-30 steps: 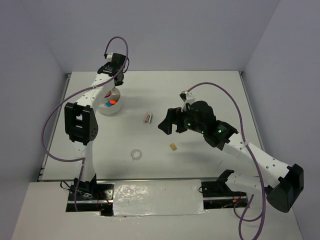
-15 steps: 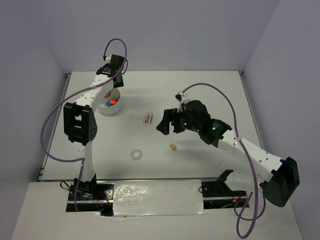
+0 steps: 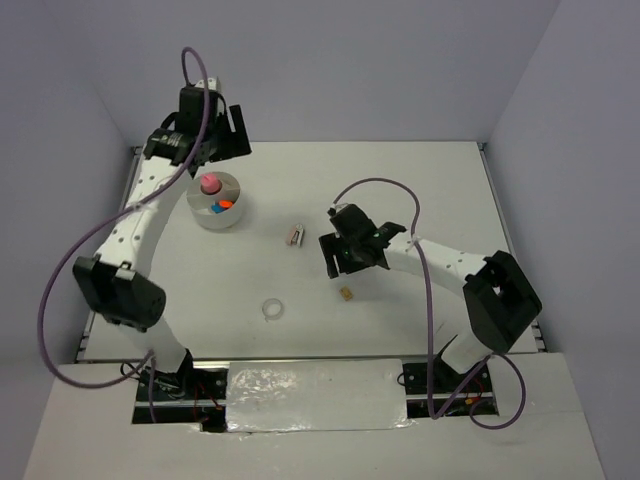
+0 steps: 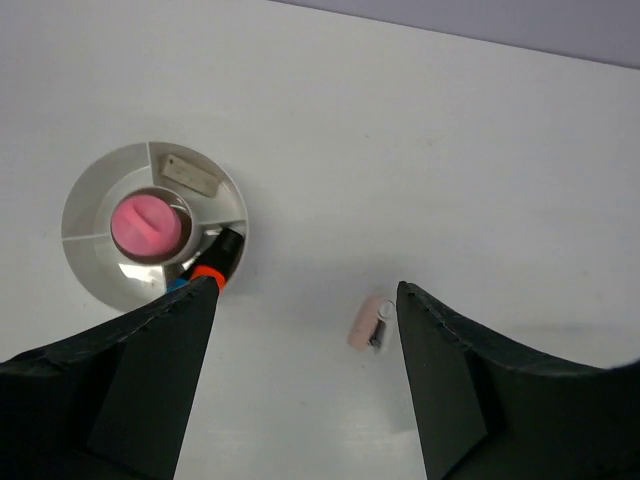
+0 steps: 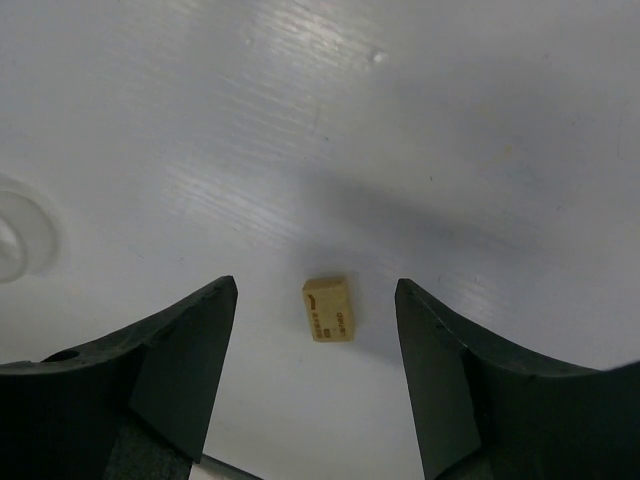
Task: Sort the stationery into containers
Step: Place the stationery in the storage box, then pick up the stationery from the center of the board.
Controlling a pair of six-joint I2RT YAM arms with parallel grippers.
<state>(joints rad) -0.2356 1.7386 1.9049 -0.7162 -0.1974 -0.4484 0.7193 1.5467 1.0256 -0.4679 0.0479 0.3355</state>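
The round whitish dish (image 3: 228, 215) stands at the back left. It holds a pink cylinder (image 3: 209, 184) in its middle, orange and blue pieces, a grey block (image 4: 190, 173) and an orange-capped marker (image 4: 212, 266). My left gripper (image 3: 215, 140) is open and empty, high above and behind the dish (image 4: 85, 190). A small pink-and-grey piece (image 3: 296, 235) lies mid-table and shows between the left fingers (image 4: 368, 322). My right gripper (image 3: 345, 268) is open above a tan block (image 3: 346, 294), which lies between its fingers (image 5: 328, 308). A clear tape ring (image 3: 271, 310) lies near the front.
The tape ring also shows at the left edge of the right wrist view (image 5: 15, 240). Walls enclose the white table on the left, back and right. The arm bases stand at the near edge.
My left gripper has risen and drawn back from the dish; the pink cylinder now shows in its middle. My right gripper has moved down to over the tan block.
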